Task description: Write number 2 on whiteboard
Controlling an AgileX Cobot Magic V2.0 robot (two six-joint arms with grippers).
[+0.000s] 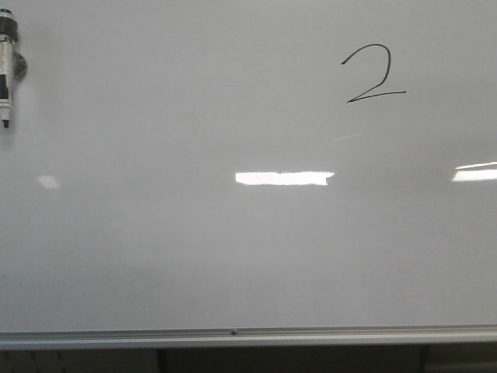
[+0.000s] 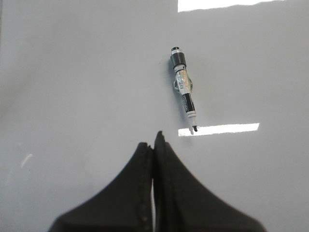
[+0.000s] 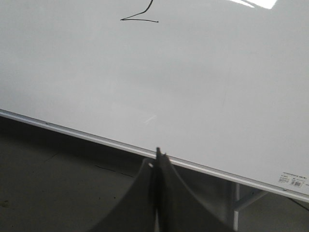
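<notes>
Both pairs of black fingers are pressed together and hold nothing. In the left wrist view the left fingers (image 2: 154,145) meet along a thin seam with no gap between the tips, and they hang clear of the large glossy white whiteboard with its silver-grey metal rail (image 2: 72,72), touching neither it nor the marker. The right fingers (image 3: 158,157) are likewise closed tip to tip, seen in front of the board's lower rail without any visible contact.

The small hand-drawn number 2 in thin black line (image 1: 373,74) sits in the upper right part of the whiteboard (image 1: 194,256), well above the bright rectangular light reflections. In the right wrist view only the lower curve and long base stroke of the digit (image 3: 140,18) show; the rest is cut off by the frame edge.

A slim black-and-white marker pen with a black cap end (image 1: 8,66) is stuck to the board at its upper left edge, tip pointing down; its left side meets the frame edge in the front view. The left wrist view shows the whole pen (image 2: 184,89), near the left fingers but apart from them. Its label print is too small to read.
</notes>
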